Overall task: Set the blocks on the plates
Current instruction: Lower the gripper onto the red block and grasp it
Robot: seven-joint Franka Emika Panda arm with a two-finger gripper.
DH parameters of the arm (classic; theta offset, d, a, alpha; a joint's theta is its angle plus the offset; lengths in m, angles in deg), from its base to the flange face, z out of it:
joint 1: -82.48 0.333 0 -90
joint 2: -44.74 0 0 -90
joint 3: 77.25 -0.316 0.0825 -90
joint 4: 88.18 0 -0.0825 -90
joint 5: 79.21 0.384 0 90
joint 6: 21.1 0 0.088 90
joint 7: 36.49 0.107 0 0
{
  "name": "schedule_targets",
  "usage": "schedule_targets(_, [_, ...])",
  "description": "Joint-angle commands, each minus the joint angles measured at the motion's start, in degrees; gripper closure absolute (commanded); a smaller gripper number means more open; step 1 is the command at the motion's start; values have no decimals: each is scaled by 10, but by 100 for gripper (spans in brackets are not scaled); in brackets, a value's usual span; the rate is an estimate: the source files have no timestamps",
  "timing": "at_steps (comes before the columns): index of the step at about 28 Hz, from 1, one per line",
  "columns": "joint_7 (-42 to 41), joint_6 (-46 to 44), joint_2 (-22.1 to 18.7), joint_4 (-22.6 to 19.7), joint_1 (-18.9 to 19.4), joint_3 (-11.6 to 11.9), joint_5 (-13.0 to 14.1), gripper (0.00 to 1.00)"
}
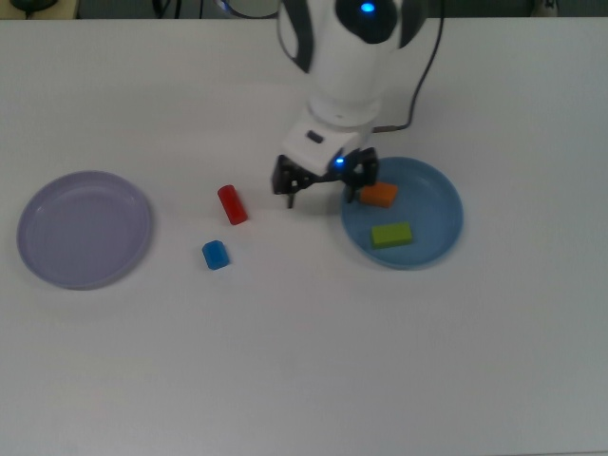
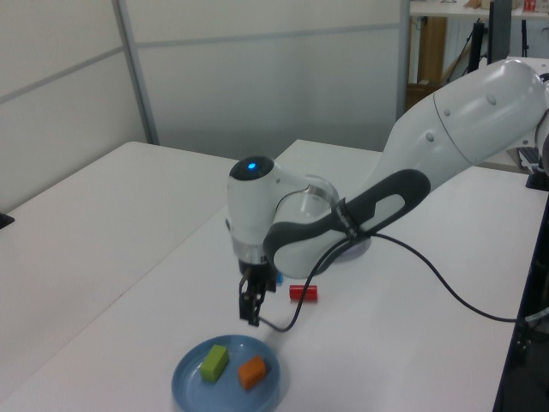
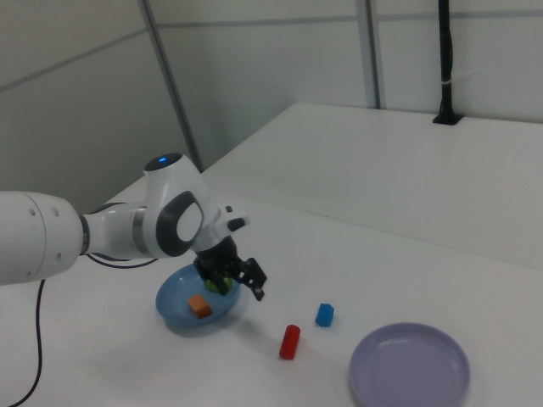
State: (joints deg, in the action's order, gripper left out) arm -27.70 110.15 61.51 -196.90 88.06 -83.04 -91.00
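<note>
The blue plate [image 1: 452, 217] holds the orange block [image 1: 380, 195] and the lime-green block [image 1: 391, 235]. Just off the top view's left of that plate, my gripper [image 1: 320, 194] hangs over bare table, open and holding nothing. The red block [image 1: 232, 204] and the small blue block [image 1: 216, 255] lie on the table further toward the top view's left. The lavender plate [image 1: 66, 233] is bare at the top view's far left. In the left view the gripper [image 2: 251, 314] is above the plate's [image 2: 184, 384] far rim, with the orange block [image 2: 252, 372] and the green block [image 2: 214, 362] below it.
The arm's cable [image 2: 446, 292] trails across the white table behind the arm. In the right view the red block [image 3: 290, 342] and blue block [image 3: 324, 315] lie between the blue plate [image 3: 172, 320] and the lavender plate [image 3: 410, 365].
</note>
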Motion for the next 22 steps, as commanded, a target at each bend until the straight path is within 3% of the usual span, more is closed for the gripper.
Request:
schedule_targets(1, [-63,-14,-5,-5,-20,31,-4,0])
schedule_targets(7, [-98,-7,16,-6,-29,53,-4,1])
schedule_targets(9, [-98,-7,20,-6,-33,53,-5,12])
schedule_targets(10, [-99,-7,21,-7,-39,53,-5,22])
schedule_targets(15, [-109,-7,25,-16,-44,53,-9,44])
schedule_targets(16, [-115,-7,26,-17,-44,53,-9,58])
schedule_targets(18, [-126,-7,25,-21,-44,55,-9,73])
schedule_targets(22, [-162,-13,25,-24,-44,62,-9,86])
